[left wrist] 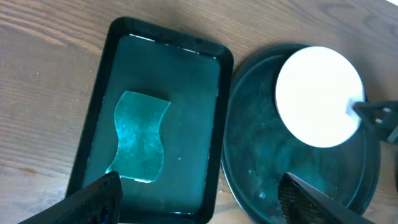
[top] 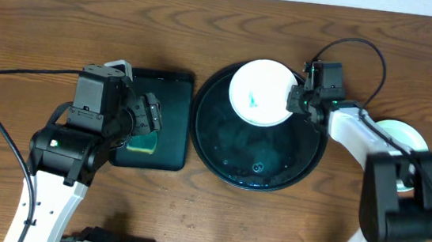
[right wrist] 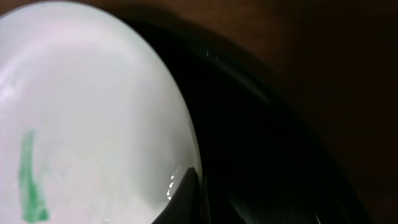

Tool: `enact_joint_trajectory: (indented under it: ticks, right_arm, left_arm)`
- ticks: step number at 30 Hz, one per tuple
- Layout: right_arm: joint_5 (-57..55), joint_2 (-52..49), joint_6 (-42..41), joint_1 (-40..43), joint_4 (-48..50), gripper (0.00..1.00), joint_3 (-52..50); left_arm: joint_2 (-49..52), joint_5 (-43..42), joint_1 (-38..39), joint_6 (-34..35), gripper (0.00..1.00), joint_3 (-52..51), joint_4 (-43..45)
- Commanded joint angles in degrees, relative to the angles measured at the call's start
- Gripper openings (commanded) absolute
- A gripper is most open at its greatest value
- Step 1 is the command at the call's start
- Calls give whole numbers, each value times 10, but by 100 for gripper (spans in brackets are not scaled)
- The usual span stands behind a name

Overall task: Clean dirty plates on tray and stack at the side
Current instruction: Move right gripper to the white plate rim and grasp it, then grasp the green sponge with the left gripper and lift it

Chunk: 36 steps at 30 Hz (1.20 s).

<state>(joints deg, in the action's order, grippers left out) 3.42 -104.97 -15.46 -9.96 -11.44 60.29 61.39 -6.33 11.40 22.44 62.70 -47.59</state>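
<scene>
Sponge (left wrist: 140,137), green and wavy-edged, lay in the small rectangular tray (top: 170,117) on the left of the table (top: 209,25). The left gripper (left wrist: 200,186) hung over the middle of that tray with its jaws spread wide and nothing between them. It was above the sponge, not touching it.

Next to the right sat the large round tray (top: 275,162), glossy and wet-looking. One smeared plate (top: 260,89) was over its far part, with a green smear (top: 252,102) near the middle. The right gripper (top: 296,99) was closed on that plate's right rim, one finger lying over the edge in the wrist view. Whether the plate rested on the tray or was lifted a little could not be told.

Further right, well clear of the round tray, a second plate (top: 401,137) lay on the bare wood, mostly hidden by the right arm. Whether another lay under it could not be seen.

By the look of it, the job was partly done: at least one plate was set aside, and the gripped one needed wiping and then stacking.
</scene>
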Motion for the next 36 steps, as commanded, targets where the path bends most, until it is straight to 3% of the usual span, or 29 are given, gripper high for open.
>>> enact_joint_trajectory:
  ticks: [1,6,11,17,18,19,20,31,36]
  right_arm:
    - [1,71,-24,-5,-49,1,1]
    - [8,130,-26,-8,-191,1,1]
    - [27,120,-55,-26,-299,1,-27]
    - [30,90,-185,-50,-199,1,-115]
    - [30,89,-196,-52,-180,6,-122]
    - [31,89,-202,-52,-168,21,-125]
    - [31,92,-203,-52,-160,25,-122]
    - [31,285,-9,-50,-205,32,-37]
    - [31,370,3,-51,-228,31,-37]
  left_arm:
    - [0,-5,-1,-3,81,10,-1]
    - [0,-5,-1,-3,81,10,-1]
    - [0,-5,-1,-3,81,9,-1]
    - [0,-6,-1,-3,81,10,-1]
    - [0,-6,-1,-3,81,10,-1]
    - [0,-6,-1,-3,81,10,-1]
    - [0,-6,-1,-3,81,10,-1]
    - [55,-16,-1,-4,81,-43,-34]
    - [142,25,-1,-3,80,-100,15]
